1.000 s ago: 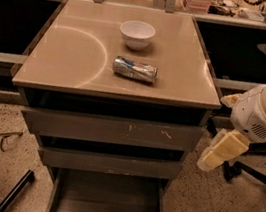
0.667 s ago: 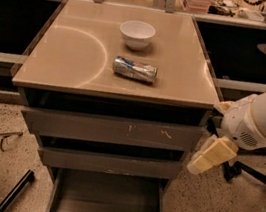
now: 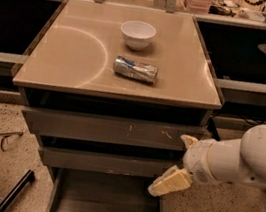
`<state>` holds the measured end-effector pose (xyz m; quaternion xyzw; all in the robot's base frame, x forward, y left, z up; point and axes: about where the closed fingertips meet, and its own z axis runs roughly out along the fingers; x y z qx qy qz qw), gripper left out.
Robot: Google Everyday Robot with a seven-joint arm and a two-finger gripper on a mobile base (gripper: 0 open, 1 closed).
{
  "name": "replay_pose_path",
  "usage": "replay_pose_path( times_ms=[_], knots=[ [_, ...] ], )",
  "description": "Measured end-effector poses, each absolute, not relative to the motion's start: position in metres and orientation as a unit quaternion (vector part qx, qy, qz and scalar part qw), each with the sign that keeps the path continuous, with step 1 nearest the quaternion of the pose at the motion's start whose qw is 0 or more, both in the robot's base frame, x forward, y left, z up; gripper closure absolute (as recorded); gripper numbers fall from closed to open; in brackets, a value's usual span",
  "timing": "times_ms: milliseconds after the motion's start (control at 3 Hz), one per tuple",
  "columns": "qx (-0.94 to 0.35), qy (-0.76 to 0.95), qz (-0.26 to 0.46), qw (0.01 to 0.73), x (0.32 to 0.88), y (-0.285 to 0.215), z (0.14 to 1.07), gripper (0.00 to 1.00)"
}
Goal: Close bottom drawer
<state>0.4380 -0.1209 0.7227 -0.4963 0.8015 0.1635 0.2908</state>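
Camera view, sweeping from the left: speckled floor, then the desk (image 3: 80,58) with its pale top. Under it I've got three grey drawers stacked: the wide top drawer (image 3: 94,128) with pale scratches, the middle drawer (image 3: 93,162), and the narrow bottom drawer (image 3: 106,202), which is pulled well out, its flat front panel at the lower edge of the view. On the desk, a white bowl (image 3: 137,34) sits behind a silver can (image 3: 135,69) lying on its side, the two apart. Over on the right, my gripper (image 3: 170,162) hangs by the middle drawer's right end, above the bottom drawer's right wall, cream fingers (image 3: 168,181) spread apart, gripping nothing.
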Motion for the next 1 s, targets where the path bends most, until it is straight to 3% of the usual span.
replay_pose_path(
  times_ms=[1000],
  knots=[
    [-0.482,0.799,0.165,0.319,0.443,-0.11,0.712,0.0]
  ],
)
